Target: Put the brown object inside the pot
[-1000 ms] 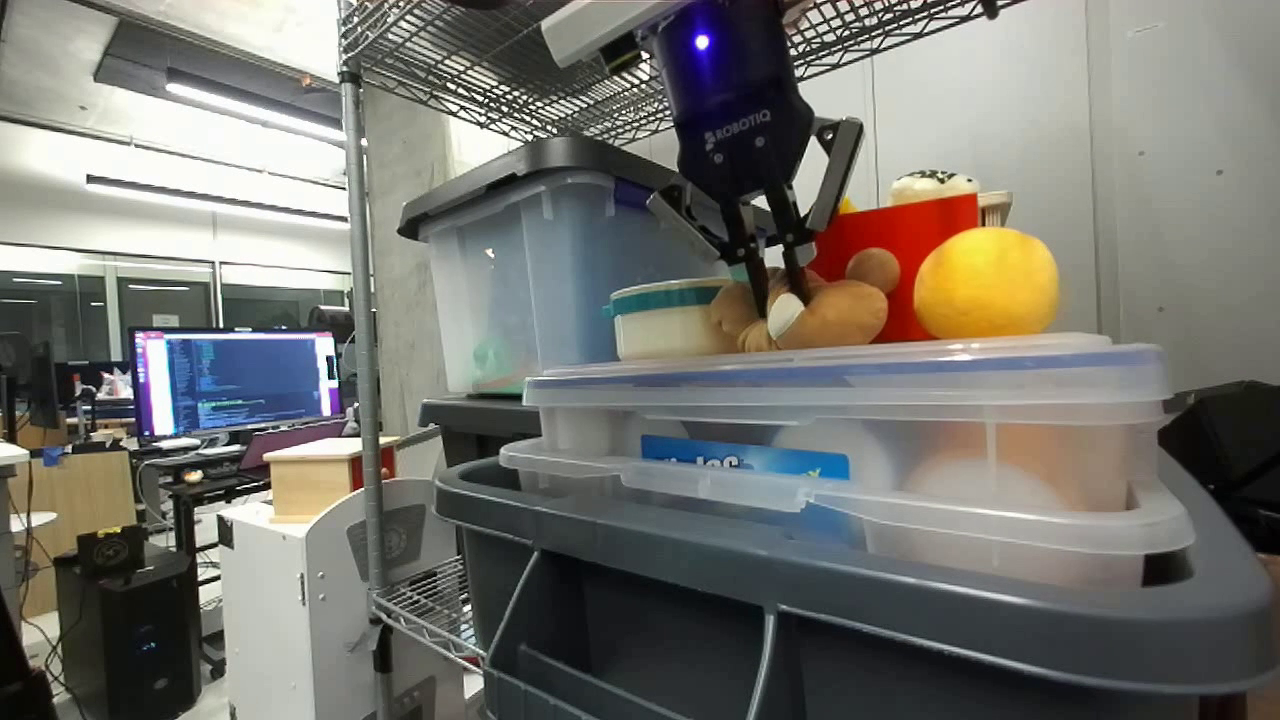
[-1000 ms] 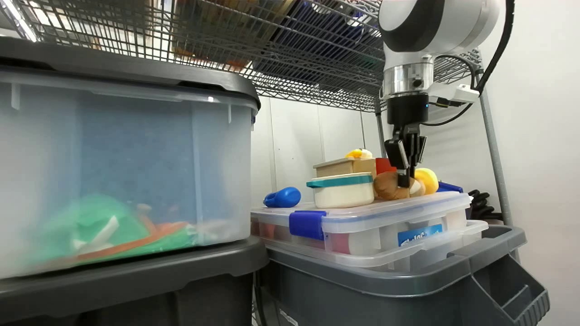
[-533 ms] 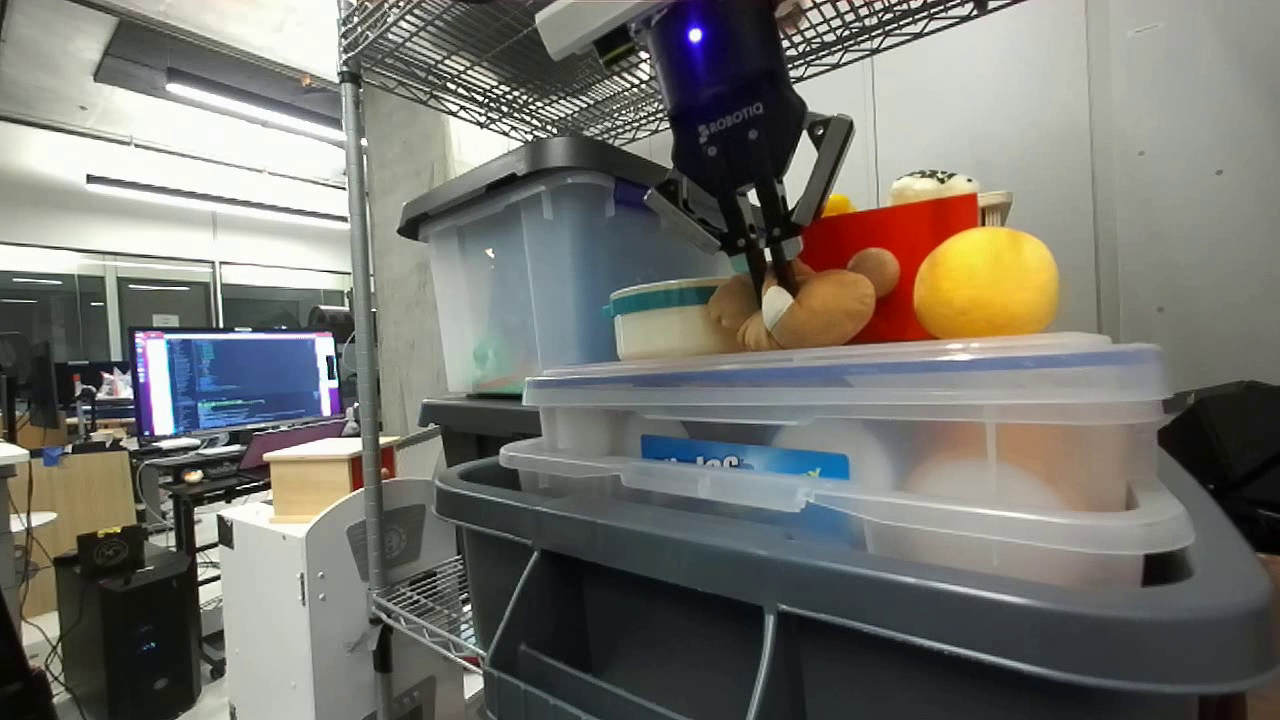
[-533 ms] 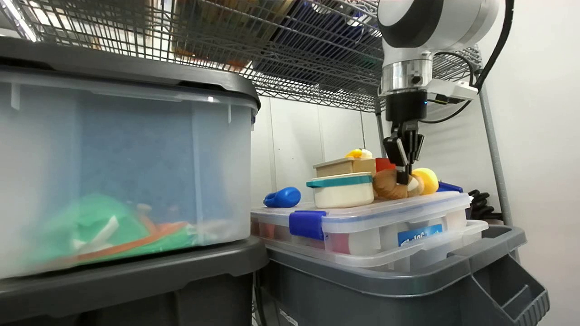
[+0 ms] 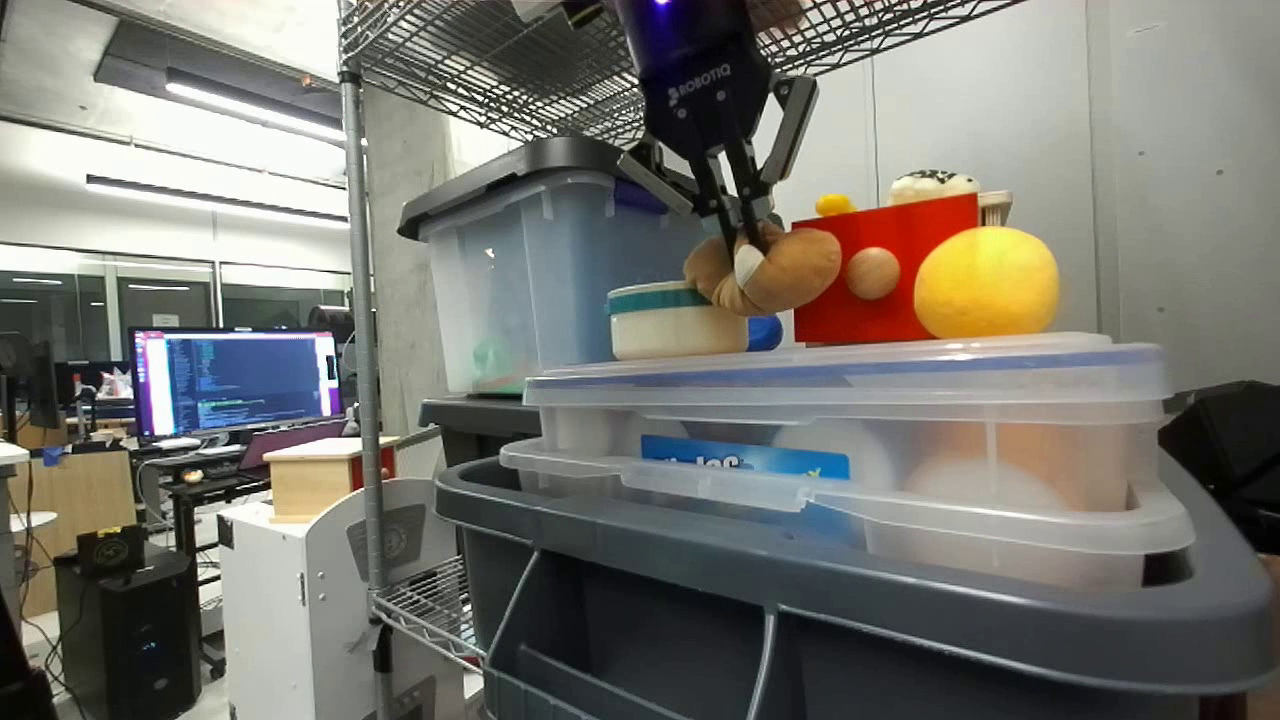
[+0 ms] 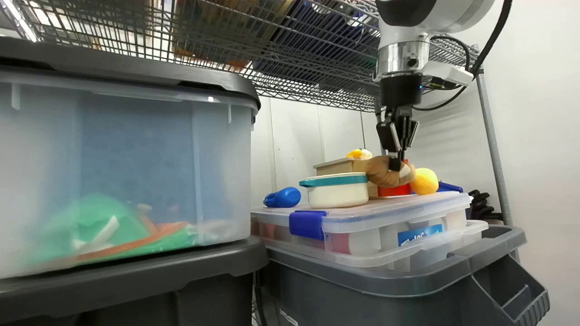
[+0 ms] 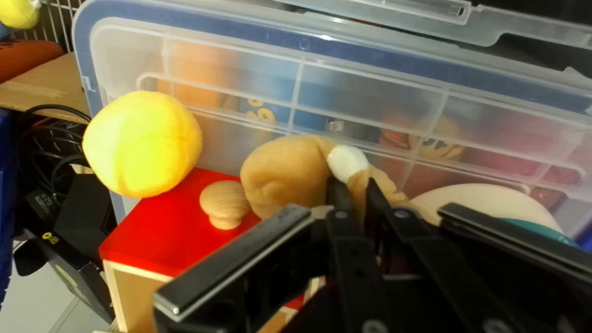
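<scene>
The brown object is a tan, lumpy soft toy with a white patch. It also shows in an exterior view and in the wrist view. My gripper is shut on its middle and holds it above the clear bin's lid. The fingers pinch a narrow fold. The pot is round and cream with a teal band. It stands on the lid, just beside and below the toy. In the wrist view the pot is partly hidden by the toy and gripper; whether it is open cannot be told.
A yellow ball and a red-fronted wooden box with a knob stand on the clear bin. A blue object lies behind the pot. A tall lidded bin stands alongside; a wire shelf hangs above.
My gripper has lifted the brown object off the lid and moved it toward the pot. The pot has shifted slightly away from the red box. The red front and knob are now uncovered.
</scene>
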